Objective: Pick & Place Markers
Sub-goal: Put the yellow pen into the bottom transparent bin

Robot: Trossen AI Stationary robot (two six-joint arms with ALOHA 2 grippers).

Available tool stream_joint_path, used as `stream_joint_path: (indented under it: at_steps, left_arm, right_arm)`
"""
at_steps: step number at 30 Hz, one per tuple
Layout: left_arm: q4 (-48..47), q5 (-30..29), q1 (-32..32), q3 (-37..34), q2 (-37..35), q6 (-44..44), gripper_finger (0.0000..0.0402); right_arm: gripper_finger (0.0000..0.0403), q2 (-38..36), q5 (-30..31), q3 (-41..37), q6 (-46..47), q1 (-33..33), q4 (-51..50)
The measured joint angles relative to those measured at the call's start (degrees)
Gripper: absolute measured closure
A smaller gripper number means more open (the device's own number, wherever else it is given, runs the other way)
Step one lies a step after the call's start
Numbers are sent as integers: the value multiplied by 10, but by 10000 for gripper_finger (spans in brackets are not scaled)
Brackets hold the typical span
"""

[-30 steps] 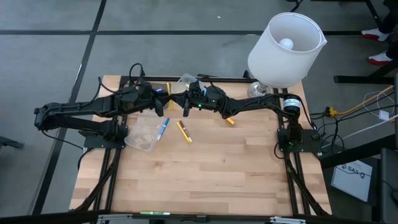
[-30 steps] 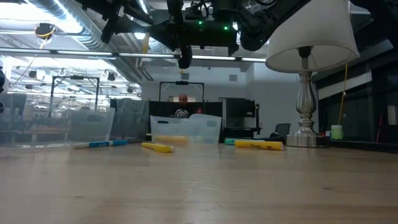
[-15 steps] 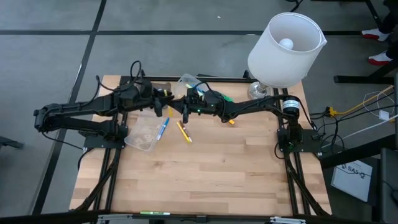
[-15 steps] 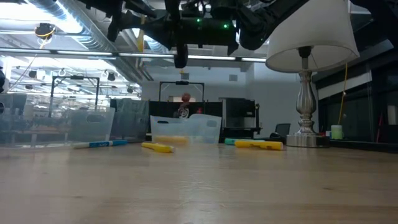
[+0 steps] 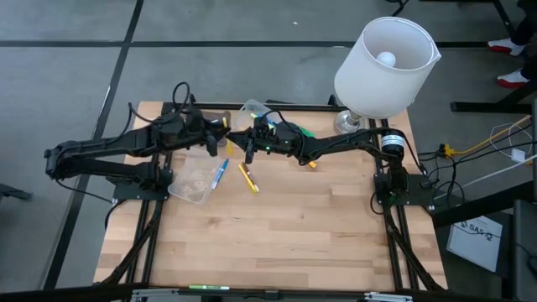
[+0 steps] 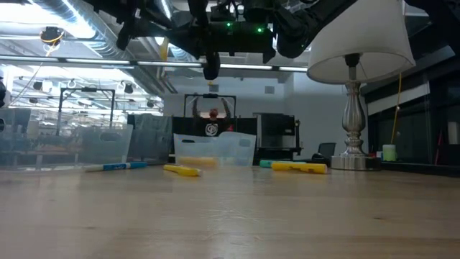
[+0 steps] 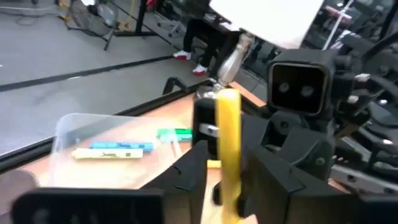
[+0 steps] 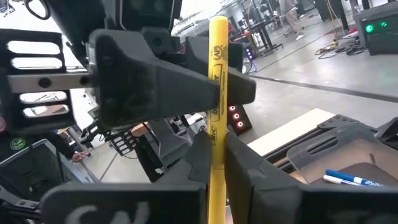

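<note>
**Yellow marker held between both arms above the far tabletop edge**

Both arms are stretched level toward each other near the far edge of the tabletop (image 5: 285, 226). The right gripper (image 8: 214, 155) is clamped on a yellow marker (image 8: 217, 81), its fingers pressed to the barrel. The left gripper (image 7: 225, 171) is set around the same marker, fingers flanking it. Blue and yellow markers (image 5: 221, 172) lie on the tabletop beside a clear container (image 5: 195, 179).
</note>
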Motion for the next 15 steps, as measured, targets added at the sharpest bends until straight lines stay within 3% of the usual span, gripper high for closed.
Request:
stream_joint_path:
  at_steps: [4,8,11,15]
  left_arm:
    - [-3,-7,1,0,-16,2,353]
    - [-4,22,10,0,-18,6,385]
    - [-6,43,22,0,-17,-6,380]
    - [-6,48,32,0,-14,-13,343]
  right_arm:
    - [378,0,0,0,0,0,-1]
    - [376,0,1,0,-3,0,-2]
    - [378,0,1,0,-3,0,-3]
    - [377,0,1,-1,-2,-1,-4]
